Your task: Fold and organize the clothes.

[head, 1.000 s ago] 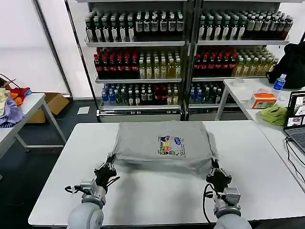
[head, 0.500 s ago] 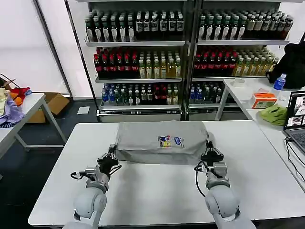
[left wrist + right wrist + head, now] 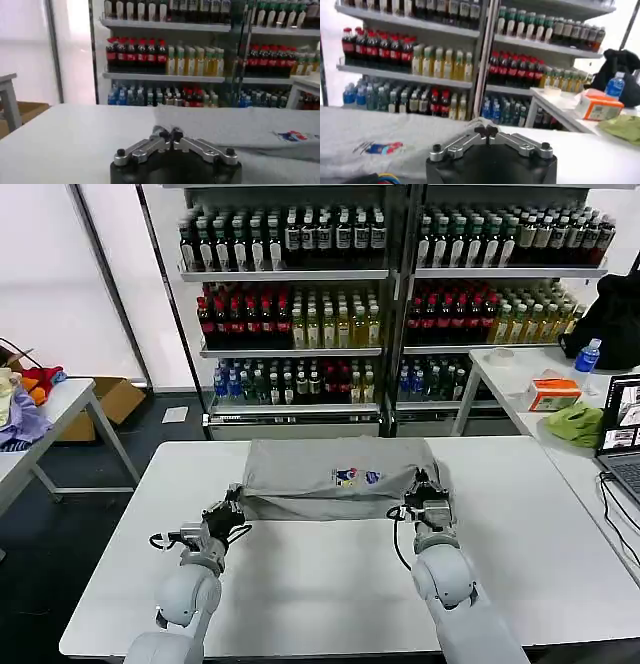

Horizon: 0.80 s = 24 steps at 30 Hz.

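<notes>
Overhead, 2 tools (image 3: 234,506) (image 3: 425,487) pinch the grey shirt's (image 3: 330,489) corners.

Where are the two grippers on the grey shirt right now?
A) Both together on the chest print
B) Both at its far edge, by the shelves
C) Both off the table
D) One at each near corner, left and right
D: in the head view the left gripper is shut on the grey shirt at its near left corner and the right gripper at its near right corner.
</notes>
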Tool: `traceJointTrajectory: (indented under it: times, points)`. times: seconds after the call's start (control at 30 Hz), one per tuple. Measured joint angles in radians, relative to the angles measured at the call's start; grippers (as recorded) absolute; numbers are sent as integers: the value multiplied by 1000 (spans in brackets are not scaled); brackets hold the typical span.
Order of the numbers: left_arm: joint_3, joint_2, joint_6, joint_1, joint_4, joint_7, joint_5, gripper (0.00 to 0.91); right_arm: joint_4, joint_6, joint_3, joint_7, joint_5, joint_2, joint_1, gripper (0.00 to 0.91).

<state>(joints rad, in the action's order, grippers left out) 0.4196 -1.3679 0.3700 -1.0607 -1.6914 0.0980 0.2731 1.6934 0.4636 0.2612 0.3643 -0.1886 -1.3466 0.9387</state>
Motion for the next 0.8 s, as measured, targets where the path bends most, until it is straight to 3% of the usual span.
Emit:
traceJointTrajectory:
  times: [0.4,0.8]
  points:
    - [-11,1,41,13,-11,26,30,907,-14,-3,1,93,-93,-54,-30,907]
    - [-2,12,82,-40,-69,43,14,907,106,21,56,102,-117,-7,96,907]
